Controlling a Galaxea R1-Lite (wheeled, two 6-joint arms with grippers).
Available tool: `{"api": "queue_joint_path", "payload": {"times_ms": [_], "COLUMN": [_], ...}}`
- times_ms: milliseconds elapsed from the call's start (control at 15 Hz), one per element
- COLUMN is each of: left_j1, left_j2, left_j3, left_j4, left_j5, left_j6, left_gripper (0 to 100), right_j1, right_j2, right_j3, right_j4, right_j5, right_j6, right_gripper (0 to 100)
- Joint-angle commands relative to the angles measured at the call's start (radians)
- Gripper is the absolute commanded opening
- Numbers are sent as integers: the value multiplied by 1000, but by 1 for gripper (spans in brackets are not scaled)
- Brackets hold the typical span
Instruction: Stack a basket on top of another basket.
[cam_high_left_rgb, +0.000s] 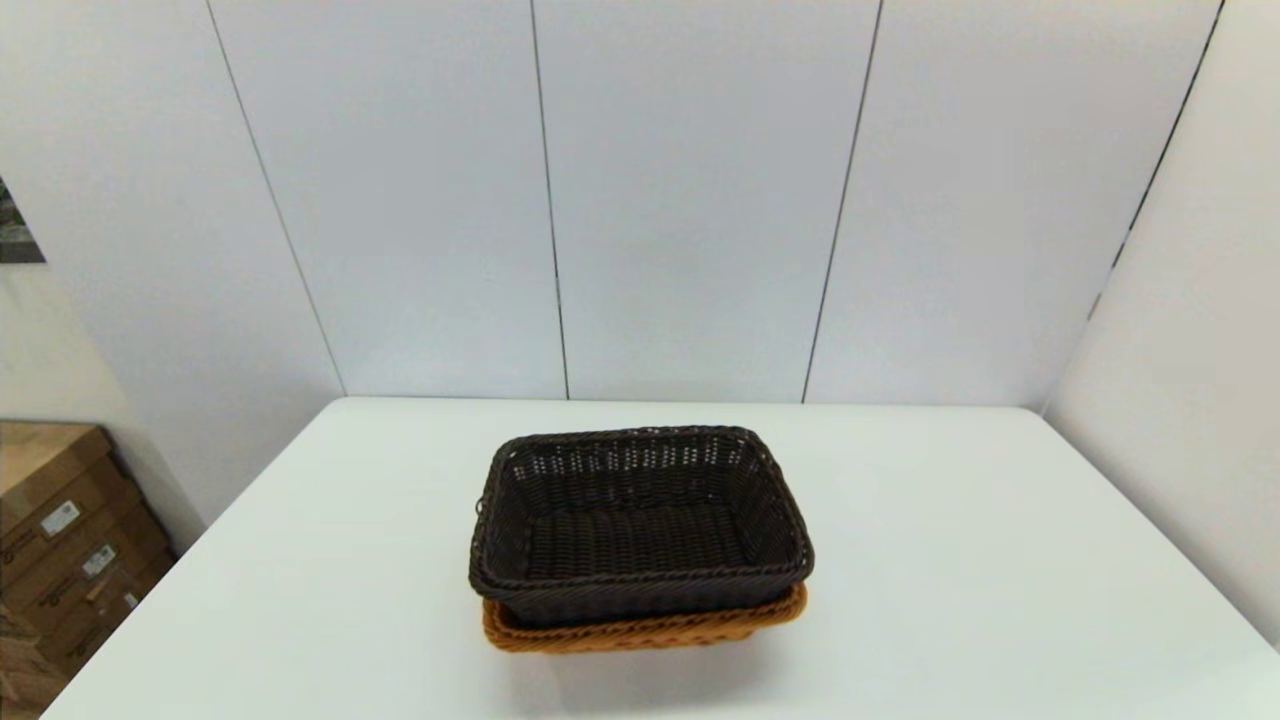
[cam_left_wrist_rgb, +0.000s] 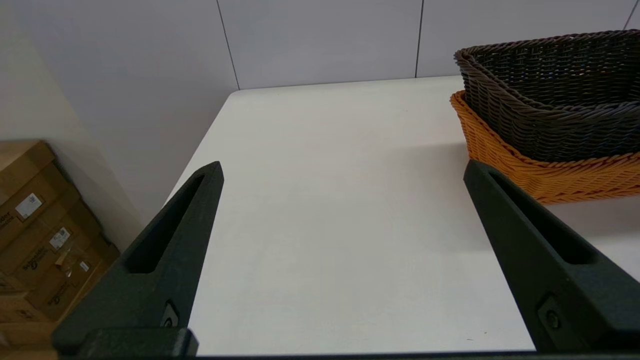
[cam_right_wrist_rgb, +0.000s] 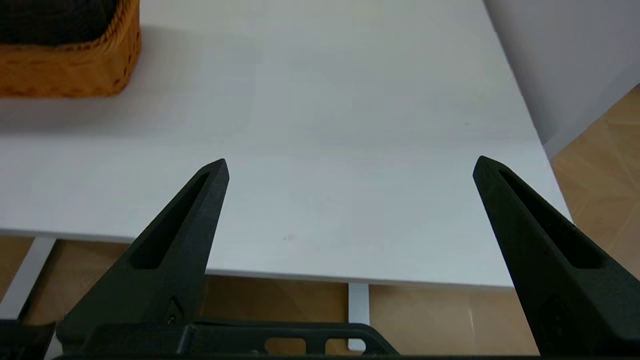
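Dark brown basket (cam_high_left_rgb: 640, 525) nested in orange basket (cam_high_left_rgb: 640, 632), mid table (cam_high_left_rgb: 1000, 560), stack done. My left gripper (cam_left_wrist_rgb: 342, 170) released, fingers spread, near left of the baskets, holding nothing. My right gripper (cam_right_wrist_rgb: 350, 165) released too, over near right table edge

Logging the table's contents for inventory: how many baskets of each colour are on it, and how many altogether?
Dark brown basket: 1, nested in the orange one
Orange basket: 1, on the white table
Total: 2 baskets
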Motion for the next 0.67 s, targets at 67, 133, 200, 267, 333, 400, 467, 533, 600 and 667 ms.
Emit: {"api": "queue_joint_path", "payload": {"times_ms": [67,133,200,267,333,400,467,533,600,667], "left_j1": [1,1,1,1,1,1,-1,1,1,1], "left_j2": [0,0,0,0,0,0,0,0,0,0], "left_j3": [0,0,0,0,0,0,0,0,0,0], "left_j4": [0,0,0,0,0,0,0,0,0,0], "left_j5": [0,0,0,0,0,0,0,0,0,0], "left_j6": [1,1,1,1,1,1,1,1,1,1], "left_gripper": [100,100,100,100,100,100,100,100,100,100], "right_j1": [-2,-2,0,0,0,0,0,0,0,0], "right_j2": [-105,-118,-118,-118,-118,-118,-118,-118,-118,-118], "right_j3": [69,101,119,144,184,224,253,263,274,283], "right_j4": [-41,-84,-121,-166,-229,-293,-354,-385,-410,-440], "right_j5": [8,7,7,8,10,16,31,39,48,53], "right_j6": [-8,-6,-1,-1,-1,0,0,2,0,0], "right_gripper": [100,100,100,100,100,100,100,100,100,100]}}
